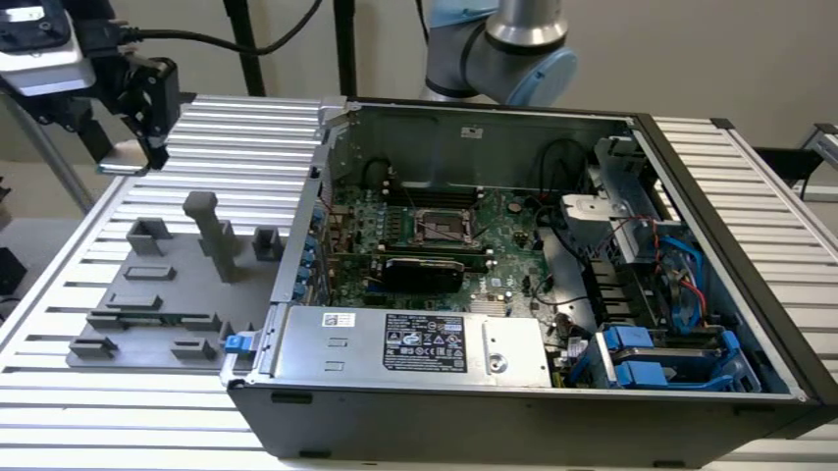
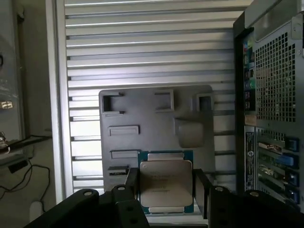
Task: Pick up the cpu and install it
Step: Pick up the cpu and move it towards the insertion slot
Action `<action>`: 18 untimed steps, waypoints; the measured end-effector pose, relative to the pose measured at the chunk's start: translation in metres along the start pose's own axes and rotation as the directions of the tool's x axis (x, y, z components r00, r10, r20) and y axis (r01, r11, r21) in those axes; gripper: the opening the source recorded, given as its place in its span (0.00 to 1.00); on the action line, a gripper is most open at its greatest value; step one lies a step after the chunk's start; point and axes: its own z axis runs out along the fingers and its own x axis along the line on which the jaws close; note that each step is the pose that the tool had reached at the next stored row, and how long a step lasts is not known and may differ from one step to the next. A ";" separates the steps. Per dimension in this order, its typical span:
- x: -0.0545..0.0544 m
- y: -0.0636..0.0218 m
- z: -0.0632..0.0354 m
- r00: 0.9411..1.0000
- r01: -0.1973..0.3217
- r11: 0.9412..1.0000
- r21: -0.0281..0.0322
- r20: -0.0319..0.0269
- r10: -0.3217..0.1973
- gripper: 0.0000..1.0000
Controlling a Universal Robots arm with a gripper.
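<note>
- Nearest the exterior camera stands the open computer case (image 1: 524,412), on its side at the near edge of the slatted table (image 1: 249,128), so its inside faces up and can be reached from above.
- Just inside its near wall lies the power supply (image 1: 419,343), label up.
- Behind that is the green motherboard (image 1: 504,221), and near its middle the dark, metal-framed socket (image 1: 439,228). It looks empty, so I judge the install is not yet done.
- Beside the case, toward the table's edge on the exterior view's left, a grey plate (image 1: 157,314) carries low blocks and one tall post (image 1: 207,235). These look like holders that keep parts in fixed spots for picking.
- Seen from the wrist, the plate has raised brackets and narrow rectangular blocks.
- Farthest back, over the table's far corner on the exterior view's left, hangs the gripper (image 2: 166,189), well apart from the case and clear of the plate.
- Its two black fingers (image 2: 131,183) pinch the cpu (image 2: 166,183) by opposite edges, metal lid toward the wrist camera. The chip is flat and level, probably to keep the pads off its faces.
- Behind the case's far wall rises the arm's grey and blue joint (image 1: 524,39).
</note>
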 end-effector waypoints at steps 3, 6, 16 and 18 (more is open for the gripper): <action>-0.014 0.0010 -0.0081 1.000 0.000 1.000 0.000 -0.003 0.000 0.55; -0.027 0.0019 -0.0109 1.000 0.000 1.000 0.000 -0.004 0.000 0.55; -0.073 0.0046 -0.0178 1.000 0.000 1.000 -0.001 -0.005 0.000 0.55; -0.081 0.0051 -0.0184 1.000 0.000 1.000 -0.001 -0.005 0.000 0.55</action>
